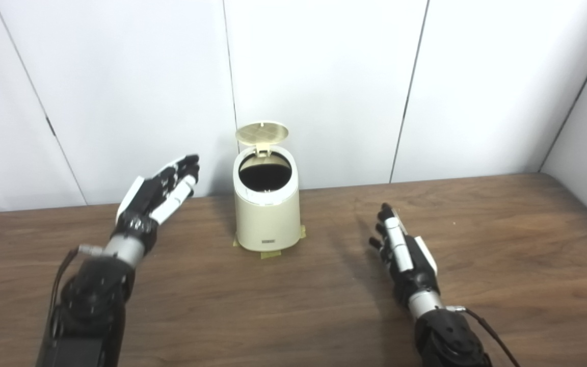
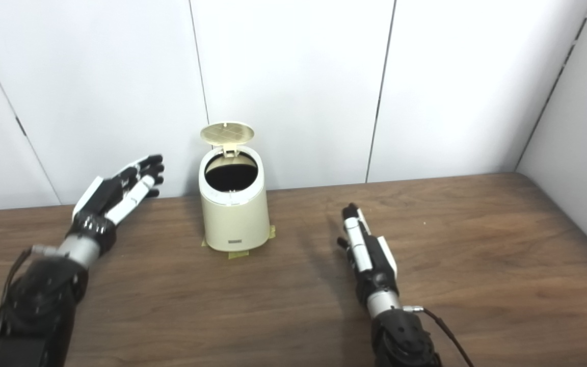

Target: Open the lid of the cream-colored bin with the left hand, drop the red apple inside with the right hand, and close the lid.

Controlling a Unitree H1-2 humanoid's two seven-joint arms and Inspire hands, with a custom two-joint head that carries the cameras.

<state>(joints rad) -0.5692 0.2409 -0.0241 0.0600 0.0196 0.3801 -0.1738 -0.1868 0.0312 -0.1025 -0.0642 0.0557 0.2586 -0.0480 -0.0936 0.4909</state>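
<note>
I see the cream bin [image 1: 267,211] lid [image 1: 262,132] upright; my left hand [image 1: 163,191], released and empty, sits nearer at its nine o'clock; right hand [image 1: 400,247] empty, fingers extended; no apple visible.

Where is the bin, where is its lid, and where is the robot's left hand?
bin [image 1: 267,219], left eye view, on its front wall.
lid [image 1: 262,132], left eye view, on the middle of the raised flap.
left hand [image 2: 117,192], right eye view, on the palm.
</note>
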